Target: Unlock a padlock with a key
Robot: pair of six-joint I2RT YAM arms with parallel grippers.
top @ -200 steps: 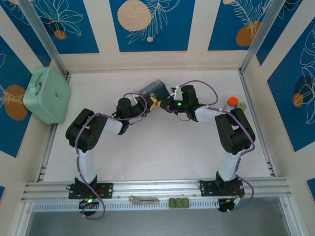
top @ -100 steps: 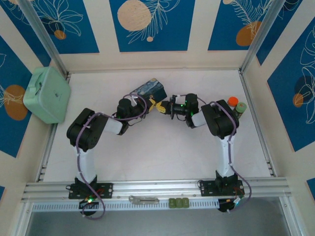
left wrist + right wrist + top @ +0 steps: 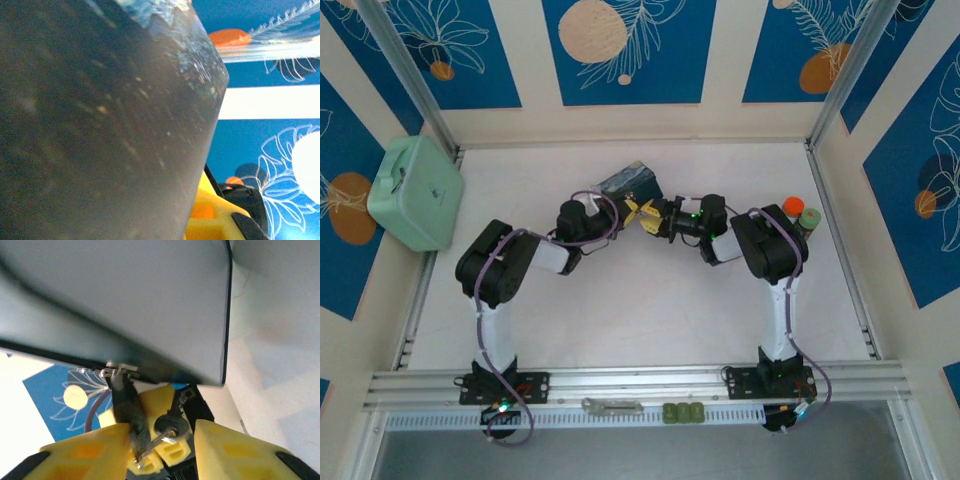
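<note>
Two grippers are meeting at the blue painted tin [image 3: 628, 182]. The left gripper [image 3: 628, 205] is clenching the tin, tilting it off the counter [image 3: 650, 300]. The padlock [image 3: 129, 415] is hanging from the tin's hasp [image 3: 118, 371]. The key [image 3: 170, 426] is sitting in the padlock, and both are lying between the right gripper's [image 3: 160, 434] released, parted jaws.

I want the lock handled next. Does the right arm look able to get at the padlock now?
Probably yes: the padlock hangs from the latch of the tin, right between the spread fingers of the right gripper, with nothing in between.
</note>
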